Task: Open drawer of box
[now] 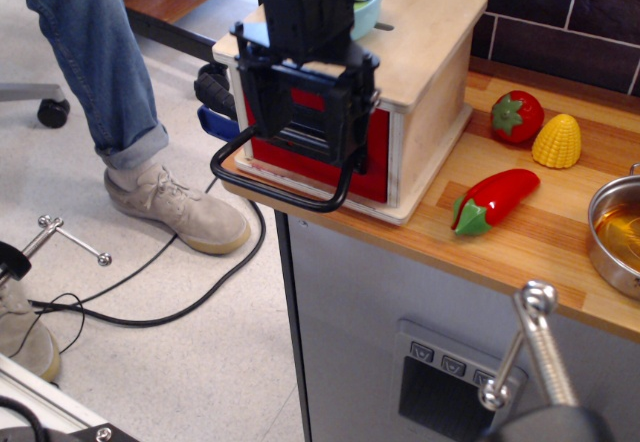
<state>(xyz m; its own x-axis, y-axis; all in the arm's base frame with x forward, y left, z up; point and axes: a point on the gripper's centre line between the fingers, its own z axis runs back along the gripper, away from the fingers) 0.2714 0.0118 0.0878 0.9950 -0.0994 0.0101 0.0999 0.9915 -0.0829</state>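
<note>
Lining up on the drawer point(322, 147) is what I judge the step in hand to be: my end effector point(303, 122) hangs directly in front of the red face of the box point(425, 57), its two black fingers spread apart and pointing down, one toward each side of the black mounting plate. Nothing is held between them. The loop handle point(283, 184) lies just below the fingertips, and I cannot tell whether either finger touches it.

To do this well I would bring one finger down inside the loop, behind its front bar, and keep the other outside, then close on that bar near its middle so the pull does not twist the drawer. After that I would draw straight away from the red face, level with the tabletop point(540, 242), without lifting, since a tilted pull could jam the drawer or drag the whole box, which sits right at the tabletop's corner edge.

The drawer front faces outward over that edge, toward the floor side and away from the brick wall behind the box. It looks shut, flush with the box. The handle's long axis runs parallel to the red face, and the loop sticks out and droops slightly below the drawer front, overhanging the tabletop edge.
</note>
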